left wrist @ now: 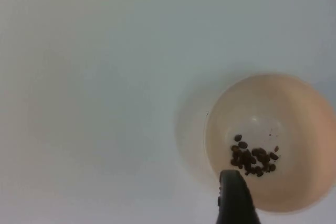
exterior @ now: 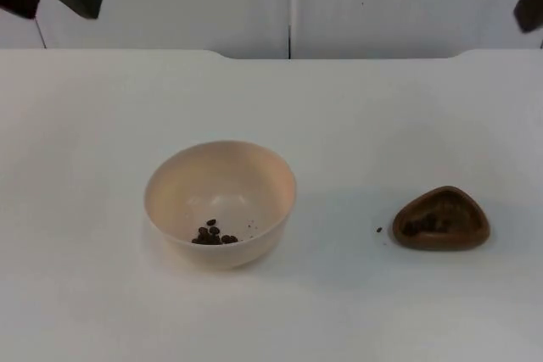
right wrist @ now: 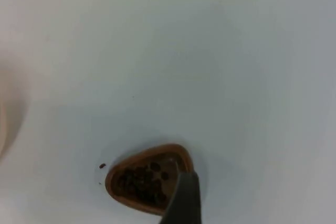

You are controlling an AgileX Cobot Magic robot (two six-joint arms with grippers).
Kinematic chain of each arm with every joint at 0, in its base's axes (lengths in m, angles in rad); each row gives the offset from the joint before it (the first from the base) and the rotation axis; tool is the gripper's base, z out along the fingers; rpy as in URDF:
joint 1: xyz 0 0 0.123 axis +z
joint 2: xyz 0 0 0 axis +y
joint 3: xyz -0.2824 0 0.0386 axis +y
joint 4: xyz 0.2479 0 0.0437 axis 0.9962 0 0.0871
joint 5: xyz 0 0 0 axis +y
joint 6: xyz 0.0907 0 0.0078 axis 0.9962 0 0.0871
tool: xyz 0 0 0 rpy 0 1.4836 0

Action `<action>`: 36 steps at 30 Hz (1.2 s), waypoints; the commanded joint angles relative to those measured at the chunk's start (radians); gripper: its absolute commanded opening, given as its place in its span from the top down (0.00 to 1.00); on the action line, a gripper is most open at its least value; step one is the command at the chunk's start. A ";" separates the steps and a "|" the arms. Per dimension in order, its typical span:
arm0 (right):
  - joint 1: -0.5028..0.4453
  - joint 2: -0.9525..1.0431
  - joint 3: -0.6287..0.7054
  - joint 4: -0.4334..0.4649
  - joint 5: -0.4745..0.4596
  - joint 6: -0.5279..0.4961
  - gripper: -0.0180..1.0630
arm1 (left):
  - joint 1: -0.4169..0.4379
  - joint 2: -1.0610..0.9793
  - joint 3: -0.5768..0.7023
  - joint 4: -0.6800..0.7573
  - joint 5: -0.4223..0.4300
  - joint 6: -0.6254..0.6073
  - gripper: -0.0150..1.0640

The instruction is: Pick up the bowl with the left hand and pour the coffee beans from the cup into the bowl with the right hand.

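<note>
A round, cream-coloured plastic-looking bowl (exterior: 220, 202) stands upright on the white bench (exterior: 356, 125), a small heap of dark coffee beans (exterior: 213, 235) lying on its floor. Well apart to its right sits a brown, rounded-triangular wooden cup (exterior: 441, 219), shallow and also holding beans; one stray bean (exterior: 379, 230) lies on the bench just beside it. Both arms are raised at the far corners, the left claw (left wrist: 235, 198) hanging high above the bowl and the right claw (right wrist: 184, 198) high above the cup; neither has hold of anything, and while the left is partly open, how far the right is open cannot be told.

The bowl looks light and stiff, with a smooth, probably slippery wall, so the thin rim appears the best hold, one finger inside and one outside, away from the beans. The cup looks small, low and rigid; pinching across its rim at a narrow end would likely leave a corner free as a spout. Loose beans would roll out quickly under any sharp tilt.
</note>
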State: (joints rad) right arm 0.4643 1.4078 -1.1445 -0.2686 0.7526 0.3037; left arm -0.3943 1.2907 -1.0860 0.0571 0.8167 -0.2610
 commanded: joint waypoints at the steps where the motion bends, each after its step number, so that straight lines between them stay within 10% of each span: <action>1: -0.002 -0.093 0.000 0.033 0.039 -0.033 0.34 | -0.004 -0.063 -0.004 0.010 0.015 0.002 0.54; 23: -0.002 -0.576 0.177 0.137 0.067 -0.120 0.34 | -0.004 -0.410 0.004 0.012 0.072 0.055 0.54; 36: -0.002 -0.926 0.393 0.163 0.110 -0.131 0.34 | -0.004 -0.738 0.306 0.015 0.053 0.066 0.54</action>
State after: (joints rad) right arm 0.4643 0.5094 -0.7670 -0.1183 0.8548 0.1822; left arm -0.3943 0.5810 -0.8014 0.0670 0.8767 -0.1984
